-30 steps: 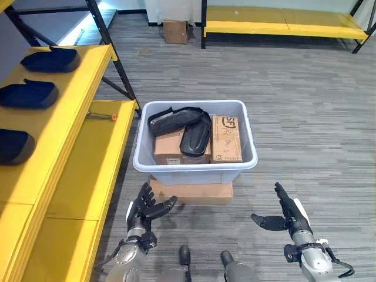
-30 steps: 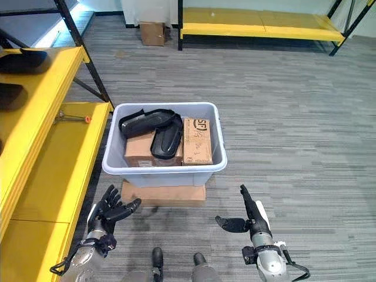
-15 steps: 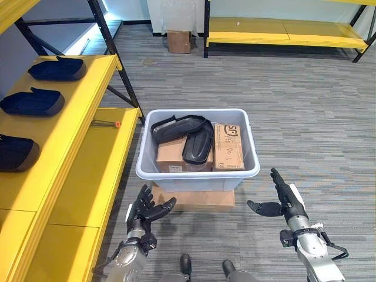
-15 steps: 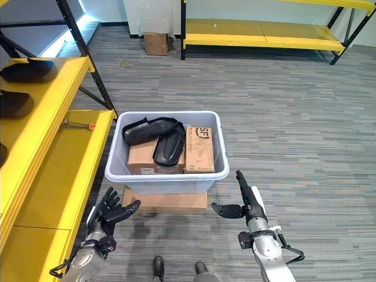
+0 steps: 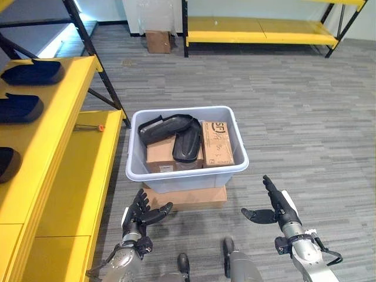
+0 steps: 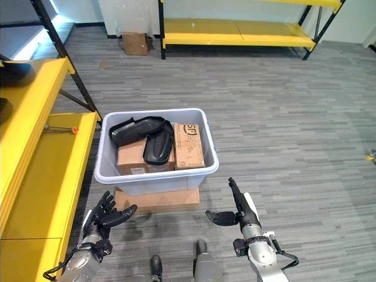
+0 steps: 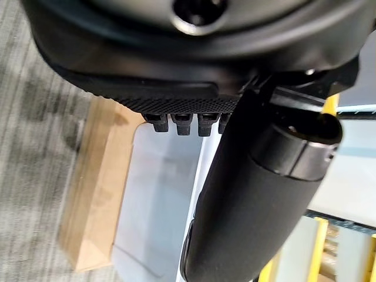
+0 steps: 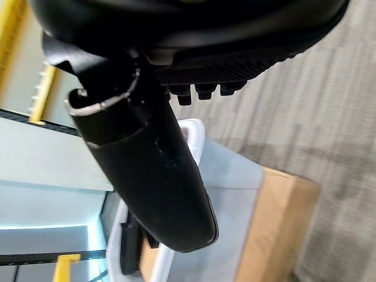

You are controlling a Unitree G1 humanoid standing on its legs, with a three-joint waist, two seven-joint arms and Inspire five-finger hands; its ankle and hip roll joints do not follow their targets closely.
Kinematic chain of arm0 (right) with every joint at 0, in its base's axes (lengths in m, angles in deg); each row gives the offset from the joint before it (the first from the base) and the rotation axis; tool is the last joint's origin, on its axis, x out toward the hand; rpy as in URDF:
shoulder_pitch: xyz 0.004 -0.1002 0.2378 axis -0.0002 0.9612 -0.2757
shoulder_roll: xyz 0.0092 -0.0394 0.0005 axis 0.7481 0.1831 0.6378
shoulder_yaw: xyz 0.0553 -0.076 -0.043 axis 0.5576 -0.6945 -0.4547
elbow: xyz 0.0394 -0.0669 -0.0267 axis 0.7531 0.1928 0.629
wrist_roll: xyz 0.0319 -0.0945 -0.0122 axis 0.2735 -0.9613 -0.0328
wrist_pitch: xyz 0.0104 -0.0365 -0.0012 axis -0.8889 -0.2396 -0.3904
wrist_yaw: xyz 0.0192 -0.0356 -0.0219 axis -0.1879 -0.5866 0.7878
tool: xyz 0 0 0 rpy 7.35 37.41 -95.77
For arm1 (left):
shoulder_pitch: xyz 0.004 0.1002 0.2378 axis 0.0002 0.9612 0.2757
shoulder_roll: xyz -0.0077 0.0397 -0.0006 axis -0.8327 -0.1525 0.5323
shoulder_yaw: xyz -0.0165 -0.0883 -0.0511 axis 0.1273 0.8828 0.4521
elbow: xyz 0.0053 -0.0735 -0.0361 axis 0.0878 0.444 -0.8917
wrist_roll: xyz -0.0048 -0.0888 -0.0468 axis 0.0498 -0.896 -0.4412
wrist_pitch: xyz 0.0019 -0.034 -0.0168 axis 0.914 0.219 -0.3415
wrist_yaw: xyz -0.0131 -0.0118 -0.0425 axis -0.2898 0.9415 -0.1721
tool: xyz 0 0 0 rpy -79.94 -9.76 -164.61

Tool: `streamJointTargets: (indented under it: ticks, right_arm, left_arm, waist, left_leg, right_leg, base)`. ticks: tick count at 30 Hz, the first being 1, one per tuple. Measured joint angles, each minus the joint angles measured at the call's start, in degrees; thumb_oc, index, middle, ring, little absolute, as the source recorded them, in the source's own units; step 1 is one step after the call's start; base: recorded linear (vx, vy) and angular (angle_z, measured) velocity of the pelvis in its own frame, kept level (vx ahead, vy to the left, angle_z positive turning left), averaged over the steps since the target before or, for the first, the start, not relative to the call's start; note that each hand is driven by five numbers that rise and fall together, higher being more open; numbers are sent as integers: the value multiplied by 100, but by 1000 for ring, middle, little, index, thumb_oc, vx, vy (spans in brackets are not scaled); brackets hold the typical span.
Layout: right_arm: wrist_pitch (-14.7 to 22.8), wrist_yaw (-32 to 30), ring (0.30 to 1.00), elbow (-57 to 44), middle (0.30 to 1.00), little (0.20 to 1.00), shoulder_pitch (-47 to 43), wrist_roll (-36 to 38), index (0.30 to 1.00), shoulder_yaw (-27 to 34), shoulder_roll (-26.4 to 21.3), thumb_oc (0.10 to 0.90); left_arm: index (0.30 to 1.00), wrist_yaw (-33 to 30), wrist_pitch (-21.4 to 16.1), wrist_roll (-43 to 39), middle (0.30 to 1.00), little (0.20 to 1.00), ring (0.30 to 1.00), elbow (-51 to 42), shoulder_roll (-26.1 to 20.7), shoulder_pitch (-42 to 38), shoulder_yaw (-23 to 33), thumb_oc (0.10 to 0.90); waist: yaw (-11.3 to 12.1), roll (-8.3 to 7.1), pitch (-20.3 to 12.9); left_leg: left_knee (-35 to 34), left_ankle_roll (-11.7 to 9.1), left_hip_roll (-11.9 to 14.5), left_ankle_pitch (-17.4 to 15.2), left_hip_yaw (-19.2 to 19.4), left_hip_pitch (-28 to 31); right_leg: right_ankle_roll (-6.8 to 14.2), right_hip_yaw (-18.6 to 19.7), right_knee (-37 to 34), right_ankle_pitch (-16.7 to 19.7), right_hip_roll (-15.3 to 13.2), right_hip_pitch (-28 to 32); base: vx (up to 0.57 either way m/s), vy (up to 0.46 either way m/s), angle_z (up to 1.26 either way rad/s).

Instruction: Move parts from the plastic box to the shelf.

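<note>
— While both hands are hanging low at the near edge, the plastic box (image 5: 187, 170) is sitting on the grey carpet between them and a little farther off, resting on a flat cardboard slab (image 5: 185, 197)

— And what's lying in that box?

— Two black parts (image 5: 176, 134) are lying across cardboard boxes (image 5: 216, 144) inside it, one part leaning over the other, both well clear of either hand

— How's the left hand (image 5: 138, 215) looking?

— It's hovering near the box's near left corner, fingers spread and relaxed, holding nothing at all

— And the right?

— The right hand (image 5: 276, 207) is floating off to the near right of the box, fingers straight and pointing toward the far side, thumb sticking out toward the left, palm empty

— Anything going on over at the shelf?

— The yellow shelf (image 5: 56, 147) is running along the left side, and dark parts (image 5: 30, 72) are already sitting on its upper level, with a small orange-tipped tool (image 5: 90, 127) lying on the lower level just left of the box

— And farther out?

— A small carton (image 5: 158, 41) is standing on the floor at the far end, beside another yellow rack (image 5: 258, 29)
</note>
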Motion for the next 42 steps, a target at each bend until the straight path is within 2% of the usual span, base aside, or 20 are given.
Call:
streamJointTargets:
  ticks: [2,3,4,7,8,11,15,18,27,28,31,32,34,35,37,38,39,40,41,42]
  right_arm:
    - [-18,32,1000,1,1000,1000,119,0,1000,-10,5,900]
    - [-39,59,1000,4,1000,1000,130,-3,1000,-7,-45,900]
    - [-42,89,1000,-9,1000,1000,138,-3,1000,15,-71,900]
    - [-47,118,1000,-38,1000,1000,65,-4,1000,128,-106,900]
    - [-47,117,1000,-71,1000,1000,-66,-4,1000,259,-158,900]
    - [-45,112,1000,-178,1000,1000,-130,-4,1000,378,-321,900]
    - [-41,115,1000,-205,1000,1000,-275,-7,1000,386,-405,900]
    - [-41,116,1000,-209,1000,1000,-251,-6,1000,380,-409,900]
    - [-42,110,1000,-269,1000,1000,-242,-5,1000,369,-422,900]
    - [-42,108,1000,-294,1000,1000,-245,-4,1000,363,-431,900]
    - [-33,100,1000,-361,1000,1000,-231,-3,1000,349,-464,900]
    - [-26,84,1000,-392,1000,1000,-243,-1,1000,313,-507,900]
    - [-6,60,1000,-414,1000,1000,-246,-3,1000,309,-541,900]
    - [6,31,1000,-417,1000,1000,-240,-3,1000,309,-538,900]
    - [8,-11,1000,-416,1000,1000,-239,-4,1000,310,-512,900]
    - [30,-90,1000,-386,1000,1000,-210,-10,1000,327,-468,900]
    - [18,-124,1000,-361,1000,1000,-204,-11,1000,328,-470,900]
    - [18,-139,1000,-357,1000,1000,-206,-11,1000,327,-461,900]
    - [38,-167,1000,-319,1000,1000,-152,-4,1000,390,-379,900]
    - [18,-246,1000,-312,1000,1000,-108,-1,1000,431,-306,900]
  left_arm:
    - [1000,25,2,7,1000,1000,1000,10,10,40,-30,900]
    - [1000,23,1,11,1000,1000,1000,-13,56,94,-32,900]
    - [1000,26,1,12,1000,1000,1000,-45,89,154,-33,900]
    - [1000,42,1,11,1000,1000,1000,-137,223,261,-17,900]
    - [1000,122,3,11,1000,1000,1000,-149,264,231,-35,900]
    - [1000,173,9,11,1000,1000,1000,-187,383,153,-42,900]
    - [1000,190,9,10,1000,1000,1000,-307,439,83,-54,900]
    - [1000,183,9,9,1000,1000,1000,-326,439,82,-51,900]
    - [1000,159,15,2,1000,1000,1000,-345,428,144,-46,900]
    - [1000,163,15,6,1000,1000,1000,-355,418,188,-44,900]
    - [1000,165,14,6,1000,1000,1000,-331,386,86,-44,900]
    - [1000,167,12,7,1000,1000,1000,-330,369,97,-48,900]
    - [1000,168,10,7,1000,1000,1000,-309,362,96,-91,900]
    - [1000,173,10,8,1000,1000,1000,-311,362,116,-97,900]
    - [1000,163,9,7,1000,1000,1000,-294,361,126,-96,900]
    - [1000,157,4,26,1000,1000,1000,-213,345,38,-103,900]
    - [1000,157,5,39,1000,1000,1000,-116,353,-69,-107,900]
    - [1000,120,5,56,1000,1000,1000,-53,369,-168,-104,900]
    - [1000,110,2,68,1000,1000,1000,92,391,-270,-152,900]
    - [1000,113,7,70,1000,1000,1000,135,419,-287,-188,900]
  waist:
    - [-69,-144,47]
    - [-83,-122,51]
    - [-88,-83,39]
    - [-99,30,17]
    - [-115,119,1]
    - [-136,287,-10]
    - [-140,539,-43]
    - [-140,637,-95]
    - [-115,649,-118]
    - [-91,653,-119]
    - [-57,525,-132]
    - [61,466,-126]
    - [100,420,-94]
    - [107,420,-93]
    - [47,470,-102]
    - [15,497,-97]
    - [26,506,-93]
    - [32,481,-30]
    - [-25,511,13]
    - [19,538,18]
  left_leg:
    - [-28,-171,-92,-34,-224,167]
    - [-56,-288,5,-97,-316,236]
    - [-117,-348,101,-105,-392,312]
    - [-255,-393,390,-138,-513,465]
    - [-296,-434,635,-147,-525,488]
    - [-334,-486,841,-109,-641,621]
    - [-354,-494,941,-116,-682,612]
    - [-386,-503,1002,-153,-711,541]
    - [-317,-495,1010,-189,-831,427]
    - [-165,-507,1011,-174,-832,380]
    - [779,-710,859,-84,-955,-103]
    - [1360,-1021,756,112,-1110,-407]
    - [1942,-1036,728,245,-1312,-767]
    - [1967,-1023,733,241,-1237,-789]
    - [1462,-981,1028,214,-984,-829]
    - [533,-993,1310,213,-838,-794]
    - [-89,-1027,1435,231,-775,-709]
    - [-214,-1091,1553,312,-803,-772]
    - [-224,-1193,1681,397,-551,-918]
    - [-209,-1191,1753,476,-484,-960]
  right_leg:
    - [24,79,-52,166,-134,201]
    - [13,50,0,528,-90,249]
    - [0,32,14,730,20,295]
    - [-236,-200,43,943,287,410]
    - [-440,-308,36,899,530,442]
    - [-672,-482,46,770,704,610]
    - [-739,-567,172,611,777,585]
    - [-708,-592,487,412,774,399]
    - [-806,-625,1476,-167,690,-114]
    - [-816,-631,1558,-242,735,-125]
    - [-840,-551,1539,-323,592,-98]
    - [-913,-529,1547,-355,565,-75]
    - [-1024,-541,1531,-406,453,4]
    - [-1068,-567,1530,-433,456,22]
    - [-1069,-636,1430,-441,525,55]
    - [-1004,-604,1286,-402,615,85]
    - [-998,-591,1216,-398,655,89]
    - [-981,-503,1206,-387,686,113]
    - [-920,-506,1117,-346,722,207]
    - [-950,-481,1034,-334,758,265]
  base:
    - [170,-144,49]
    - [258,-203,44]
    - [200,-154,32]
    - [152,-125,11]
    - [155,-145,3]
    - [94,-100,12]
    - [61,-85,9]
    - [47,-79,7]
    - [43,-133,7]
    - [5,-155,14]
    - [-39,-119,14]
    - [-12,-68,3]
    - [72,33,13]
    - [205,200,16]
    - [167,174,15]
    - [40,38,14]
    - [133,181,9]
    - [153,192,10]
    - [260,350,-3]
    - [159,212,-19]
